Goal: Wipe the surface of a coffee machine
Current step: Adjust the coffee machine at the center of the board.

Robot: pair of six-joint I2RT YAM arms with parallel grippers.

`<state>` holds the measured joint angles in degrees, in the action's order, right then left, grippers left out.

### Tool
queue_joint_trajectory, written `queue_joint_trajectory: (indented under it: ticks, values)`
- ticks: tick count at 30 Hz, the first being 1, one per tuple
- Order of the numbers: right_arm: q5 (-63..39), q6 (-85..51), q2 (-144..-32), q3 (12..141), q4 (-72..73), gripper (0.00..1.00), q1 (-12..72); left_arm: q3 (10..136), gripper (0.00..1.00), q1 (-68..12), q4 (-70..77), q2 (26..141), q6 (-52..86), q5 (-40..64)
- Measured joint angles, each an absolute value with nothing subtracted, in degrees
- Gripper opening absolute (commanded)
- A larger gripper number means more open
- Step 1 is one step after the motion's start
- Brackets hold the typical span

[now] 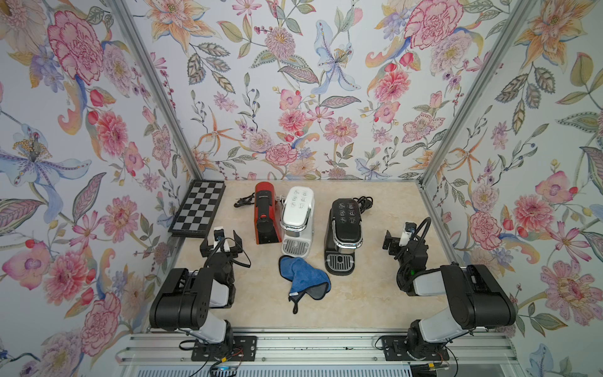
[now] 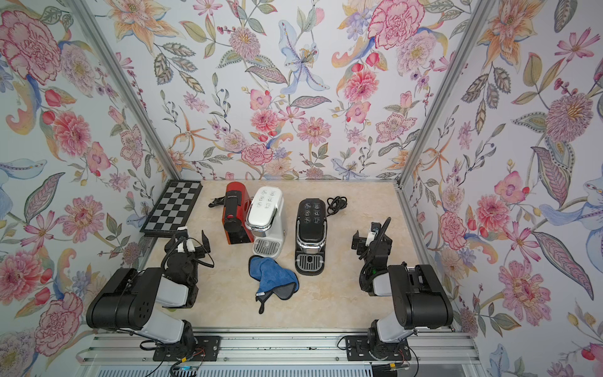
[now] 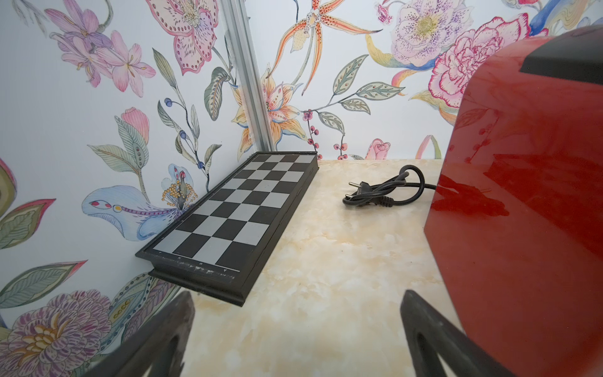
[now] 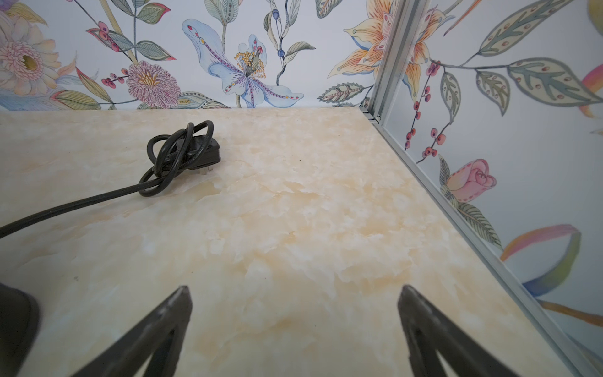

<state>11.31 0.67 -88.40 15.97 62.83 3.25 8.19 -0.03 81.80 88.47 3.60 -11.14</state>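
The blue microfibre cloth (image 1: 305,277) lay crumpled on the table, soft and napped, with a grey-edged fold and a thin dark loop trailing toward 6 o'clock. Its far edge reached the foot of the white coffee machine (image 1: 297,215), which stood at the cloth's 12 o'clock: a glossy rounded body with a chrome band and a slotted drip grille. The red coffee machine (image 1: 266,212), a narrow shiny box with a black spout, stood just beside the white one at its 9 o'clock. The black coffee machine (image 1: 344,228), glossy with chrome trim and a button panel on top, stood apart at 3 o'clock.

The left gripper (image 3: 297,293) hovered at the cloth's 10 o'clock, near the red machine, with its dark tapered fingers spread wide and nothing between them. The right gripper (image 4: 293,287) hung at the cloth's 2 o'clock, beyond the black machine, equally spread over bare table. Neither touched the cloth.

Coiled black power cords (image 1: 243,200) (image 1: 365,200) lay behind the machines. A folded chessboard (image 1: 199,207) rested tilted at the left wall. The table (image 1: 359,303) had a cream marble pattern, and floral wallpaper (image 1: 293,81) covered the walls.
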Motion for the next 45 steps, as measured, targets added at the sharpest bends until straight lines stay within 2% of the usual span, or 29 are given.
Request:
queue_joint_trajectory:
  ticks: [10,16,20,23,26,30,34,38,41,45]
  values:
    - [11.3,0.7,-88.4,16.0,62.8,1.0,3.2,8.2,0.99,0.0,81.8,88.5,3.6,-11.1]
    - [11.3,0.7,-88.4,16.0,62.8,1.0,3.2,10.3,0.99,0.0,80.1,88.5,1.6,-6.0]
    - [12.5,0.9,-88.3,16.0,62.8,1.0,3.8,10.7,0.99,-0.3,79.0,88.5,1.3,-6.1]
    - [14.2,1.9,-84.7,15.7,60.8,1.0,5.8,10.5,0.99,-0.9,78.5,87.4,1.3,-7.3]
    - [16.6,1.8,-76.4,15.8,55.4,1.0,8.2,10.1,0.99,-1.1,77.0,83.2,1.5,-9.7]
    - [16.3,-5.2,-65.1,21.0,38.7,1.0,7.2,11.3,0.99,-1.1,67.7,73.7,4.3,-12.6]
    - [9.8,-12.6,-59.6,26.2,26.1,1.0,3.6,14.7,0.99,-1.1,57.0,67.3,7.5,-11.9]
    - [4.2,-16.4,-57.2,28.5,14.0,1.0,5.3,15.3,0.99,-1.1,50.6,64.2,9.3,-10.9]
    - [1.6,-16.6,-56.8,30.9,4.2,1.0,11.2,15.1,0.99,-1.1,46.9,61.6,10.4,-10.6]
    - [1.5,-16.7,-55.4,34.5,-5.7,1.0,25.1,15.0,0.99,-1.1,43.2,59.0,11.5,-9.8]
